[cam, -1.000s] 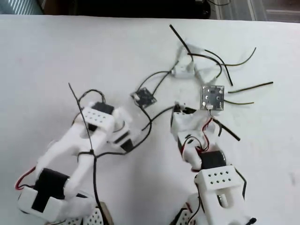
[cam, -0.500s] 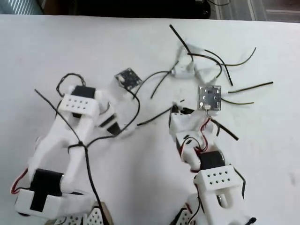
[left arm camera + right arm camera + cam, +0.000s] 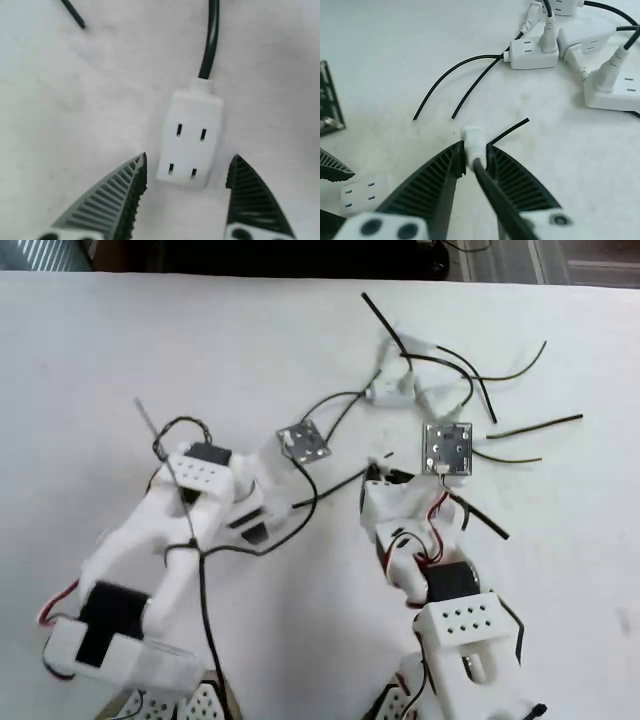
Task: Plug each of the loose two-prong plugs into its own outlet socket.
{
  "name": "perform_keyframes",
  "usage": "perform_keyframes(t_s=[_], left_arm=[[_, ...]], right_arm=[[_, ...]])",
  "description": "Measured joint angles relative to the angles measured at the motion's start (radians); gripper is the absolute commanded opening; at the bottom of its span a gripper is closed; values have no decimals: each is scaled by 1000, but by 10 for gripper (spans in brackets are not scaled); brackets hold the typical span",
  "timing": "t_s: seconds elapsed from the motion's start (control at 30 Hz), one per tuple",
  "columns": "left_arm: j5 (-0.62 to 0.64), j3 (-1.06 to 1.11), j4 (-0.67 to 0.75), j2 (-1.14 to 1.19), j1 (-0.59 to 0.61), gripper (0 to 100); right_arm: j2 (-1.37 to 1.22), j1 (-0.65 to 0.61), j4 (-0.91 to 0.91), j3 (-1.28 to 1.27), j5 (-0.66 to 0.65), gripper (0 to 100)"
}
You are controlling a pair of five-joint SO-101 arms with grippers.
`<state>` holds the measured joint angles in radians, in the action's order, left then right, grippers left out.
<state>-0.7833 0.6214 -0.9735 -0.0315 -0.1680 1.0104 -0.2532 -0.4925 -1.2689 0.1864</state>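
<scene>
Your left pincer (image 3: 189,161) has swung back toward the right one and hangs spread, the outlet block (image 3: 195,125) between its jaws, not yet clamped. Your right pincer (image 3: 475,152) stays pinched on the plug (image 3: 472,137), which pokes past its tips. Steadying the block probably comes next.

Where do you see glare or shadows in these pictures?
High view: both square plates glint, the left plate and the right plate. Left wrist view: the light is even, and the outlet throws hardly any shadow on the table. Right wrist view: no glare; the white plug stands bright between the dark fingers.
</scene>
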Motion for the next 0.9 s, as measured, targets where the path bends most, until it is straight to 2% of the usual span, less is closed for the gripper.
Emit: perform_keyframes(t_s=[0.13,0.27,0.37,0.53,0.67,0.9], left_arm=[[6,-106,-35,123,-3,142],[78,-216,-110,201,-11,133],[150,-261,-158,209,-37,172],[298,-315,-239,213,-103,316],[351,-364,-301,213,-101,316],[359,-522,-460,213,-54,281]], right_arm=[[0,0,0,0,0,18],[0,0,0,0,0,18],[0,0,0,0,0,18],[0,0,0,0,0,18],[0,0,0,0,0,18],[0,0,-5,0,-31,18]])
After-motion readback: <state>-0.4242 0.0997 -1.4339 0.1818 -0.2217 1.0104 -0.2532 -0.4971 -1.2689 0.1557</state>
